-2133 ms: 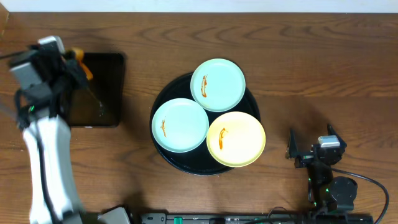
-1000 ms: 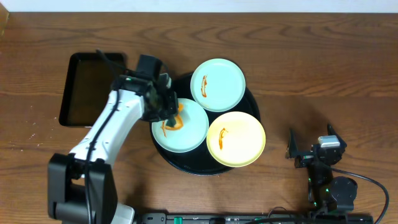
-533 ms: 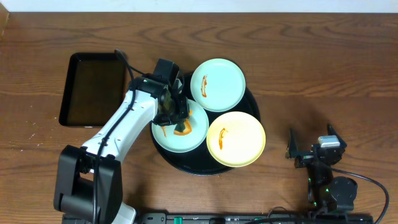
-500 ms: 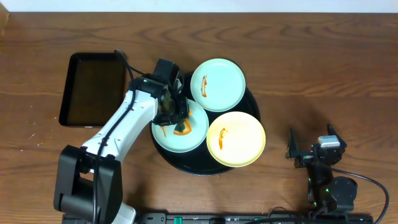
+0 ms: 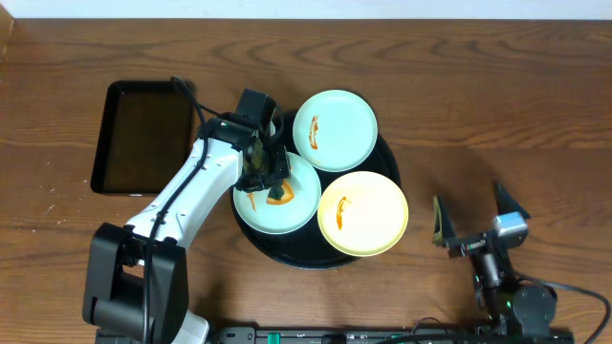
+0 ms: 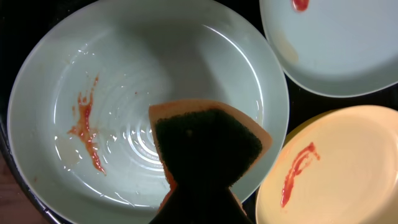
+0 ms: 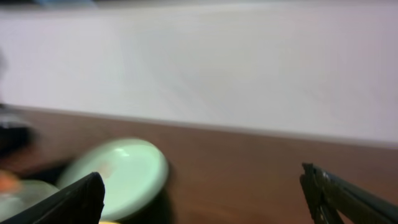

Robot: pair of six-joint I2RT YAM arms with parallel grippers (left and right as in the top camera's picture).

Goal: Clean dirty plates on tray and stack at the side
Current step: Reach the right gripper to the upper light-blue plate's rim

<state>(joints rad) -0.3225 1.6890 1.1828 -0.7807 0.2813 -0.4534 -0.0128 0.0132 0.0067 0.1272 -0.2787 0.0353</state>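
The left fingers (image 5: 267,174) pinch an orange sponge (image 6: 208,146). Its dark scouring face is turned toward the wrist camera, and it is held low over the nearer blue-green plate (image 6: 124,74), apparently not touching it. That suits a scrub: a firm pinch lets the arm drag the sponge without losing it. The plate looks wet, with ripples around the sponge. Its orange-red smear (image 6: 84,127) lies beside the sponge on the side toward the bench's left edge and is not yet covered, so the wipe probably has to sweep that way.

This plate shares the round black tray (image 5: 287,256) at mid-bench with the second blue-green plate (image 5: 335,129) toward the far edge and the yellow plate (image 5: 363,212) toward the right. All three sit rim to rim and each carries a smear, so none is ready to stack. A rectangular black tray (image 5: 143,134) sits near the left edge.

The right fingers (image 5: 441,223) are spread wide and empty over the right side of the bench, apart from the tray, and are moving.
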